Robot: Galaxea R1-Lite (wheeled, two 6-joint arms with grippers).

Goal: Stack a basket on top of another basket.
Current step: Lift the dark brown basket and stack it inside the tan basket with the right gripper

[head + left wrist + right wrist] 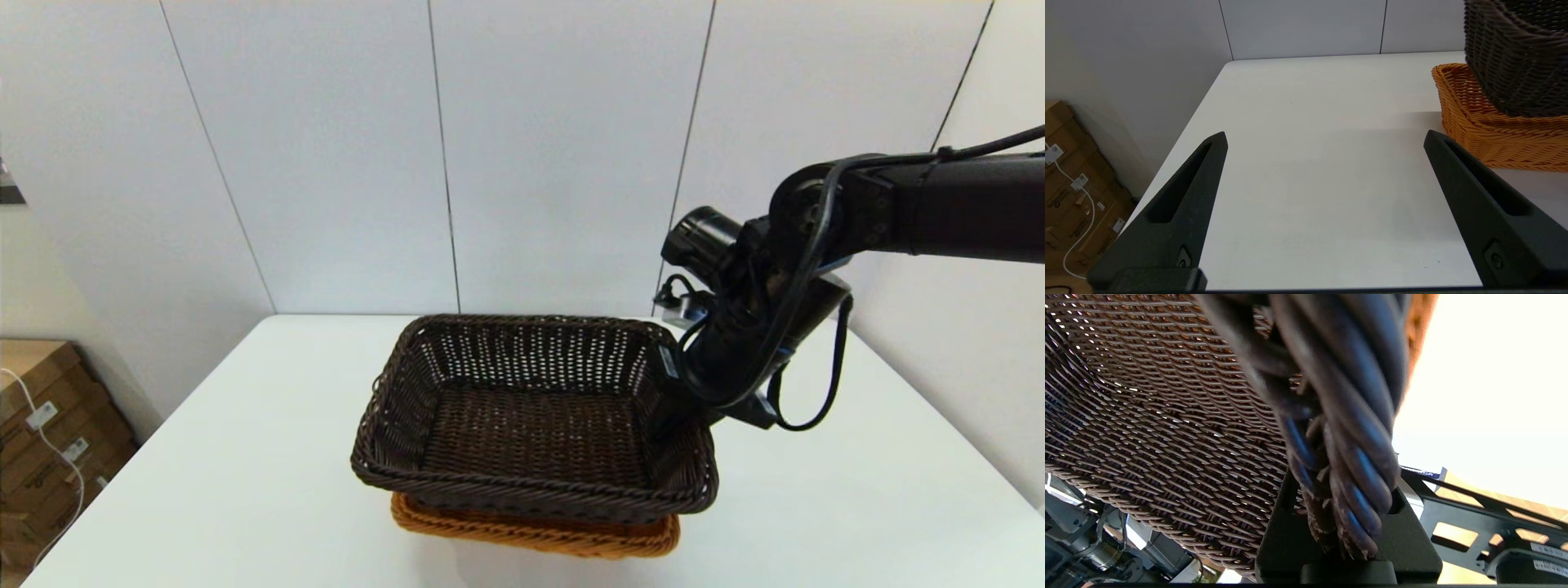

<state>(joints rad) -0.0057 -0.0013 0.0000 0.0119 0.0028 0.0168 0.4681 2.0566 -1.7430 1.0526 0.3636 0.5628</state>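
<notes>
Right tool pinches the braided right rim of the dark brown basket, open-weave, held tilted just above the orange basket on the white surface. Left tool idle, fingers spread, beside both.

I see the dark brown basket above the orange basket, covering nearly all of it; from the head view only the orange near rim and its near corners show beneath. The dark one is rectangular wicker with open-weave sides, a braided rim and an empty interior. It sits tilted, its right side higher. From the left wrist view its base hangs inside the mouth of the orange basket, whose braided rim and woven side stand on the white bench. Whether the two bases touch I cannot tell.
</notes>
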